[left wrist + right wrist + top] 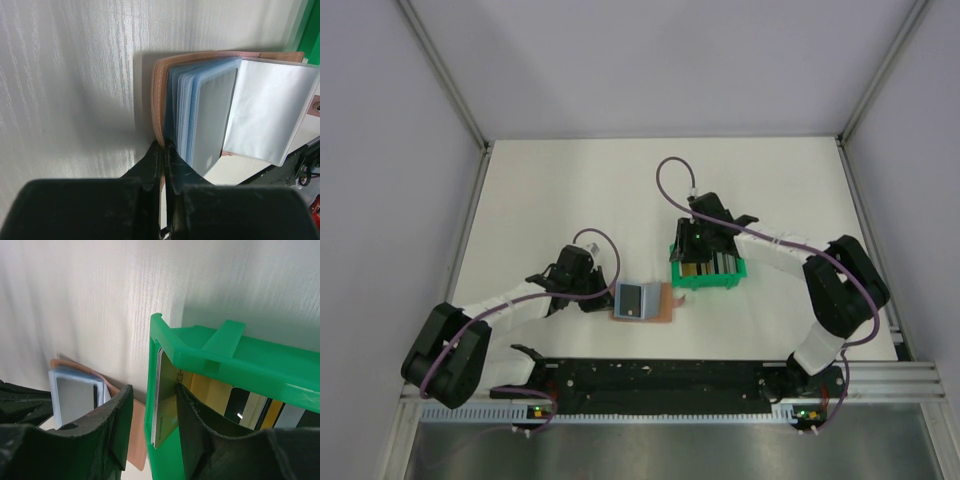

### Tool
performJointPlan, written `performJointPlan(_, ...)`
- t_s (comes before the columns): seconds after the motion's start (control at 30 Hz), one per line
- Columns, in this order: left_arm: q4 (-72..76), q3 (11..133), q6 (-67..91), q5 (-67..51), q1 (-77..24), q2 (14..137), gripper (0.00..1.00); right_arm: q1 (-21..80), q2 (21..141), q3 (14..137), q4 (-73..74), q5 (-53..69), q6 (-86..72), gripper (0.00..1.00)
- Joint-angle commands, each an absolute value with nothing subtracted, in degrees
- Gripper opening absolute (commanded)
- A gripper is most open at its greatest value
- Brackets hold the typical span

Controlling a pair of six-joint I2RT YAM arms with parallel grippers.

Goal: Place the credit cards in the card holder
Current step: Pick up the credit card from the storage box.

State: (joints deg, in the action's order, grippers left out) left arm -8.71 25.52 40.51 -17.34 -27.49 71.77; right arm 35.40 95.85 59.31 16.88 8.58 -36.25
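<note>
**Items on the bench, placed against the green tray**

1. Table (560, 190): white, faintly grained top. It carries every item below.
2. Green tray (706, 281): open plastic bin, the reference for this list. It sits in front of the right arm's base, toward the middle of the table.
3. Card holder (642, 302): tan folding wallet, lying open and flat on the table. It is just beside the tray on the left-arm side and slightly nearer the arm bases. A stack of clear sleeves (270, 115) fans up from its cover, the outermost leaf swung toward the tray.
4. Credit cards (705, 266): a dark one in a sleeve of the holder, the rest inside the tray, standing on edge in a row. The right wrist view shows yellow-gold, black and pale grey faces. One pale card (165, 405) leans against the tray's end wall on the holder's side.
5. Right gripper (694, 252): above the tray's holder-side end. The fingers are parted and straddle that end wall, one outside the tray and one inside it. The pale card stands between them and is not clamped.
6. Left gripper (165, 147): on the holder's side away from the tray. The fingers are pressed together, with the edge of the tan cover running in between their tips.
</note>
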Motion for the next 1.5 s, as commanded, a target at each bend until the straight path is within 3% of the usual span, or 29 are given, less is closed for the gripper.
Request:
performJointPlan(0.0,-9.6,25.7,39.5,-16.8,-27.7,72.5,0.00,35.4,92.5,59.2,14.5,9.7,-36.8,0.39)
performJointPlan(0.4,-9.3,25.7,39.4,-17.0,-27.7,72.8,0.00,35.4,92.0,58.9,14.5,9.5,-36.9,0.32)
performJointPlan(0.97,-9.4,25.7,39.4,-17.1,-27.6,72.9,0.00,35.2,90.4,57.8,14.8,7.7,-36.7,0.06)
performJointPlan(1.47,-9.2,25.7,39.6,-17.1,-27.7,73.2,0.00,34.9,90.7,58.1,15.6,6.4,-35.9,0.05)
